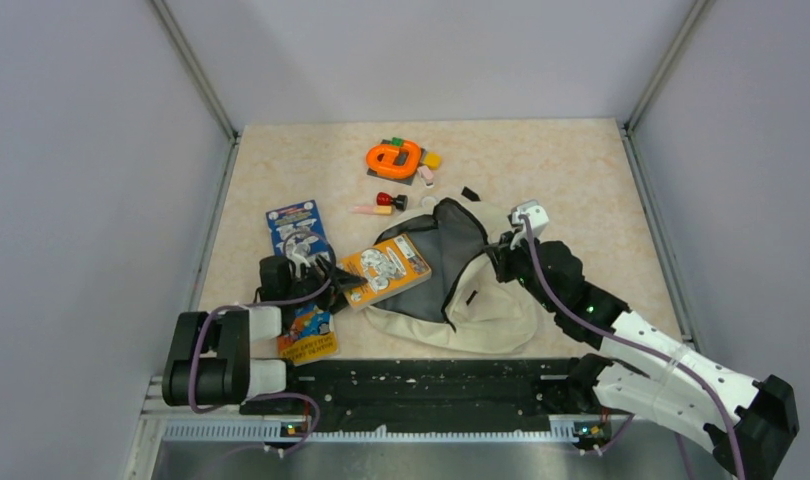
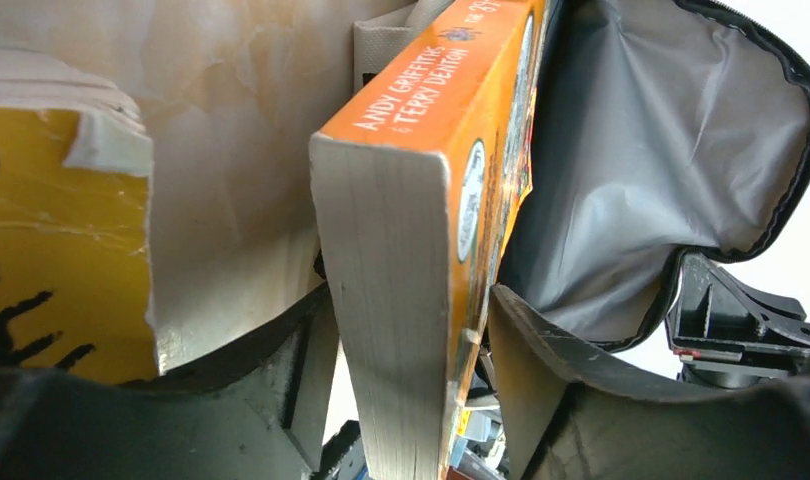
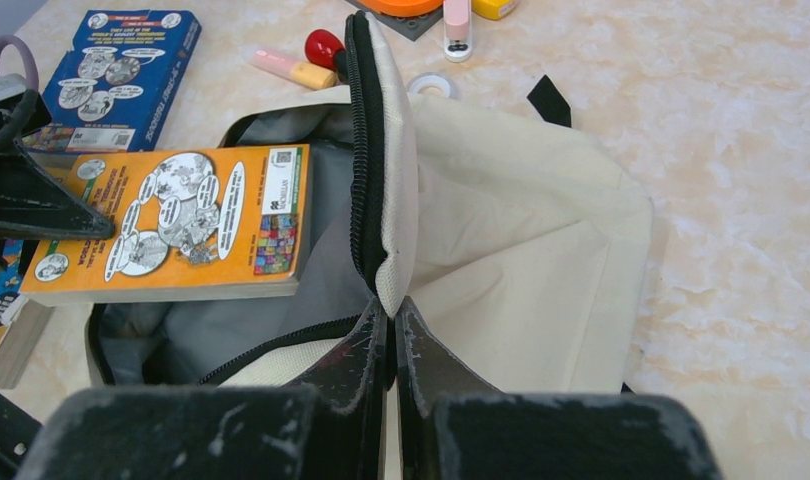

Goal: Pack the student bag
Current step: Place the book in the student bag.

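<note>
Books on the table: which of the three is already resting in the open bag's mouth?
The orange paperback book, lying on the cream fabric student bag's grey lining; the blue book and yellow book lie on the tabletop.

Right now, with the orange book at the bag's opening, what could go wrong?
The orange book lies only partly on the grey lining of the student bag, and the left jaws stand loose around it: it could slide out. The right jaws pinch just the zipper edge; if that slips, it may fall over the opening and block the book.
</note>
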Available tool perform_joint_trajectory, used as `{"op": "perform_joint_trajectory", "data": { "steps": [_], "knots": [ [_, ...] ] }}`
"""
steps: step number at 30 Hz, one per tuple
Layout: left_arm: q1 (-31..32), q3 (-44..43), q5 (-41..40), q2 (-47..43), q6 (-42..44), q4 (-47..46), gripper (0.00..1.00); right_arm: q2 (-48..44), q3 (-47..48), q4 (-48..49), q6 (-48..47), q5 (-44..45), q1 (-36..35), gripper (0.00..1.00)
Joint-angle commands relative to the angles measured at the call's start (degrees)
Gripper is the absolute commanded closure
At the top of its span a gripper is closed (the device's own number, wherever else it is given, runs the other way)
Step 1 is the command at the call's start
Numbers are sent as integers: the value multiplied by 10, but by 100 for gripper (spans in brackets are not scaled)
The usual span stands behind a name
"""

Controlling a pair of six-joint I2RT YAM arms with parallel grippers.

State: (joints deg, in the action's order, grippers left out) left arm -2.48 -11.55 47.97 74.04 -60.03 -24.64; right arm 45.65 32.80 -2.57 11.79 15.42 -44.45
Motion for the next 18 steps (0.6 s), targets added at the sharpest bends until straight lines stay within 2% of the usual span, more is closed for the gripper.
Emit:
{"op": "perform_joint_trajectory", "data": {
  "steps": [1, 5, 13, 18],
  "knots": [
    [17, 12, -28, 19, -37, -106, 43, -9, 38, 5, 4, 14, 7, 100],
    [20, 8, -63, 1, -28, -81, 54, -12, 39, 0, 3, 19, 6, 100],
    [20, -15, -137, -91, 25, 53, 63, -5, 41, 2, 2, 22, 6, 100],
    [20, -22, -132, -147, 33, 78, 87, -6, 43, 1, 2, 21, 6, 100]
  ]
}}
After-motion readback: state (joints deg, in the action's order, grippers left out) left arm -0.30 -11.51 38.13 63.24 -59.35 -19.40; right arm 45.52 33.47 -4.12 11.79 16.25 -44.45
